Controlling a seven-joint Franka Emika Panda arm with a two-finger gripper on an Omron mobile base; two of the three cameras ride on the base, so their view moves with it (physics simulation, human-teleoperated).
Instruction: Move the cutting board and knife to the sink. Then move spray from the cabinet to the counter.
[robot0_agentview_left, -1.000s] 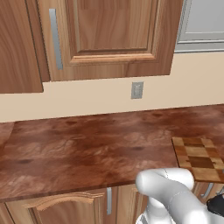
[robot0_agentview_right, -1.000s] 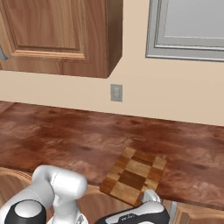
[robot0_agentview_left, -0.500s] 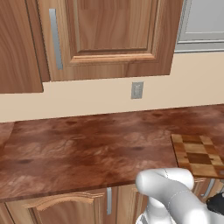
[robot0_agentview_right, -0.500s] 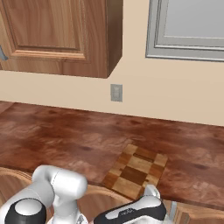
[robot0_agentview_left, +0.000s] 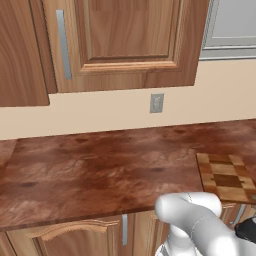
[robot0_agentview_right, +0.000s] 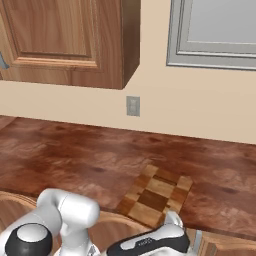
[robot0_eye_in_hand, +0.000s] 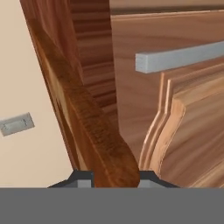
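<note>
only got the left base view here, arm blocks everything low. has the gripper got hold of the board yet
Observer: In the hand view the gripper is shut on a brown wooden edge, most likely the cutting board.
Operator: my view cuts the board off at the right, how does it lie
Observer: The right base view shows all of it, flat on the counter, skewed to the wall, with its near end at the counter's front edge, just above the hand.
</note>
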